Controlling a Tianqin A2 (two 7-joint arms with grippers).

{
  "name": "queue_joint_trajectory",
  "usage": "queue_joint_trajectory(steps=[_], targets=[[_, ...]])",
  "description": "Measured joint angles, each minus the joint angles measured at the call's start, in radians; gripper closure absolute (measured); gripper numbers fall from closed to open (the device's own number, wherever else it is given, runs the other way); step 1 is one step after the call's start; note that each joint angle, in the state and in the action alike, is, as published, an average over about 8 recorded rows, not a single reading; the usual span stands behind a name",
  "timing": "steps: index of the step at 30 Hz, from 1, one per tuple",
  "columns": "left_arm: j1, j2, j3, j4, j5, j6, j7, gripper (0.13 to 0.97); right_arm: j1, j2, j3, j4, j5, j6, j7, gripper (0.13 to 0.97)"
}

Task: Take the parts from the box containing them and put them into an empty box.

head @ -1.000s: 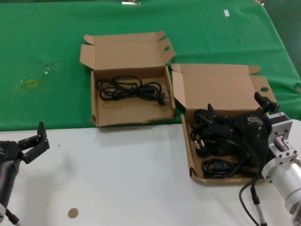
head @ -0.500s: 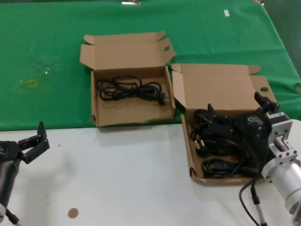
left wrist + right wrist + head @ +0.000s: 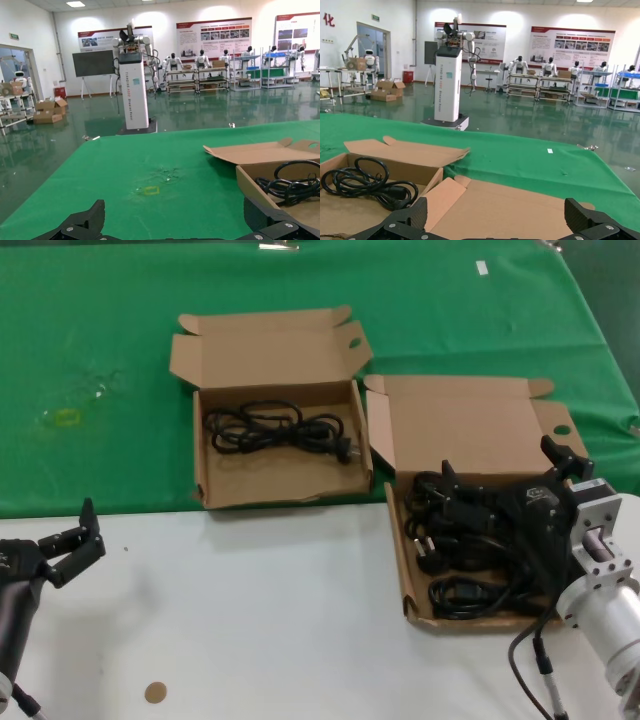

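Left gripper [image 3: 75,540]: fingers spread, holding nothing, low over the white table [image 3: 270,620] at the left edge, well apart from both boxes.

Box with oval hole [image 3: 275,405]: lid open, on the green cloth [image 3: 100,340]; one coiled cord [image 3: 280,430] inside.

Box with round hole [image 3: 470,430]: lid open, right of the first and nearer; several bundled black cords [image 3: 455,560] heaped inside.

Right gripper [image 3: 510,475]: fingers apart, gripping nothing, directly above that heap.
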Motion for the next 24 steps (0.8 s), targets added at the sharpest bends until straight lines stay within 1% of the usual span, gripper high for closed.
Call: queue_joint_trajectory(steps=[24], targets=[[0.0, 0.0, 0.0, 0.0, 0.0, 0.0, 0.0, 0.132, 0.0, 0.0, 0.0, 0.0, 0.0, 0.0, 0.0, 0.129]])
